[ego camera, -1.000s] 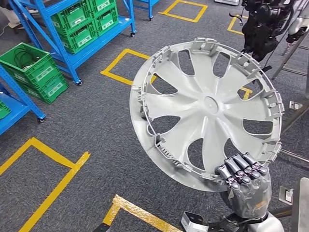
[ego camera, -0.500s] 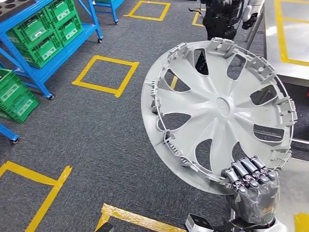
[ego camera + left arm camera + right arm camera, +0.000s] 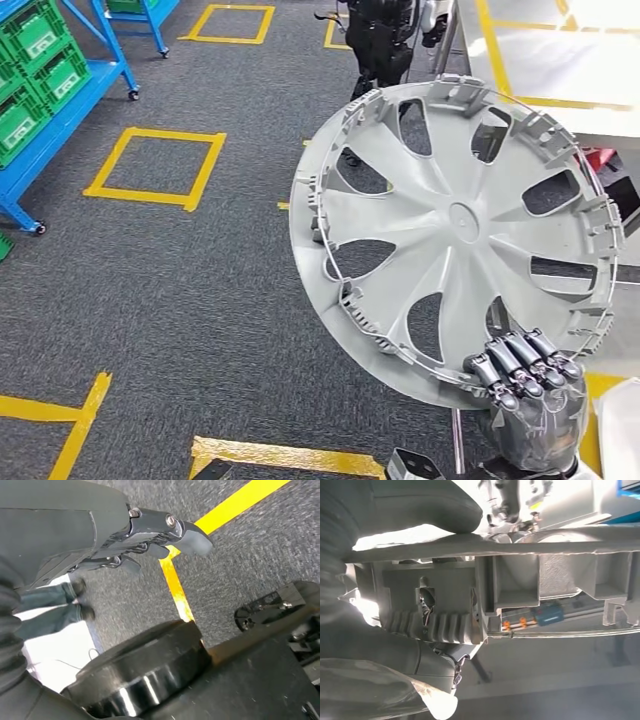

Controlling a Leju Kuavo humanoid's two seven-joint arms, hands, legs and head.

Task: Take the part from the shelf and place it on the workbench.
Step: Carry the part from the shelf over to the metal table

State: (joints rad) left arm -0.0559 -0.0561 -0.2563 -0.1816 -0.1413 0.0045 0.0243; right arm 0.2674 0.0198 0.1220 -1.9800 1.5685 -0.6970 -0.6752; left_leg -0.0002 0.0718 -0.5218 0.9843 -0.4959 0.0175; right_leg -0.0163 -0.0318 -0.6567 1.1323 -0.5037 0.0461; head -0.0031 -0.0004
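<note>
Part [image 3: 453,225], a grey unlabelled wheel cover, gripped by right hand [image 3: 528,385].

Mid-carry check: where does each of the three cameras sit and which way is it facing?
Head view: high on the body, looking forward and down at dark carpet; right hand grips the round grey plastic wheel cover.
Left wrist view: behind the left hand, facing floor with yellow tape.
Right wrist view: behind the right hand, close on the cover's rim.
Shared: head and right wrist views both show the cover.
</note>
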